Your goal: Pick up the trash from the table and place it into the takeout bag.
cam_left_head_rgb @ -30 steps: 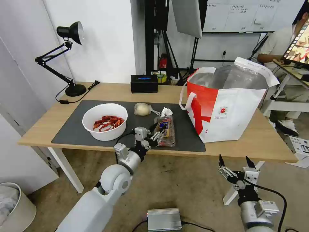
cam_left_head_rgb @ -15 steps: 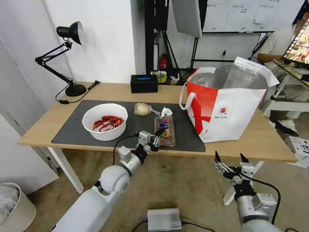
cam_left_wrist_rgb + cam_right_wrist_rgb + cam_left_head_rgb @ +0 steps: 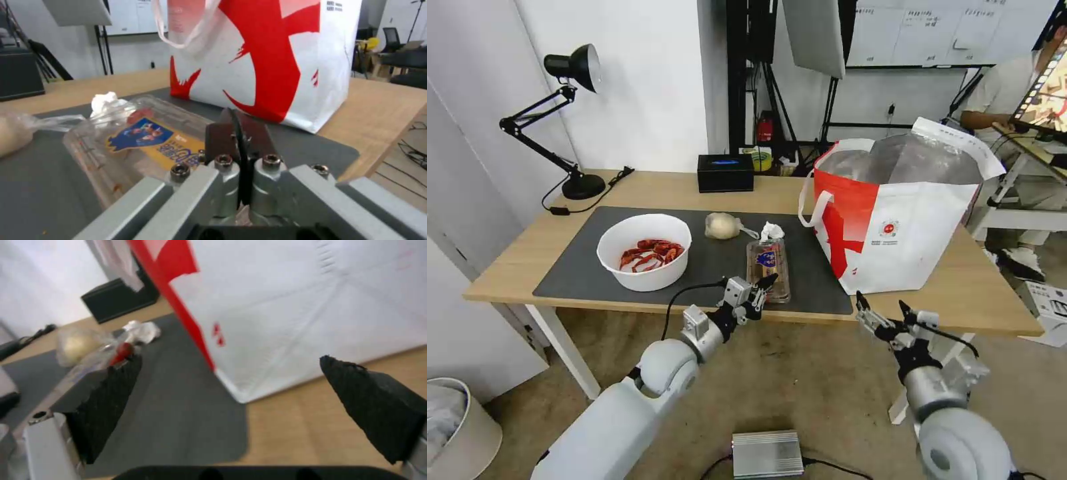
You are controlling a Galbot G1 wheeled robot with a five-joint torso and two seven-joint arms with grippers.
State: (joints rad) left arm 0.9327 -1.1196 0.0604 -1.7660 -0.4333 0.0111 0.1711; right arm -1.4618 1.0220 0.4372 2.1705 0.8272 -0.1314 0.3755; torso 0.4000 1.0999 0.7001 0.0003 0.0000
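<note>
Left claw [image 3: 765, 288] pinched closed at one tray [image 3: 768, 262]; one bag [image 3: 894, 220].

Bright, even indoor light with soft shadows, glare on the bag's [image 3: 894, 227] foil lining, bowed verticals at the head view's edges, and both wrist views soft, the right wrist view most blurred.

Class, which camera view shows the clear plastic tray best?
The left wrist view: the tray lies close up, with its blue and yellow label readable, just beyond the shut left gripper. The head view shows the whole tray, but smaller. The right wrist view catches only a blurred edge of it.
</note>
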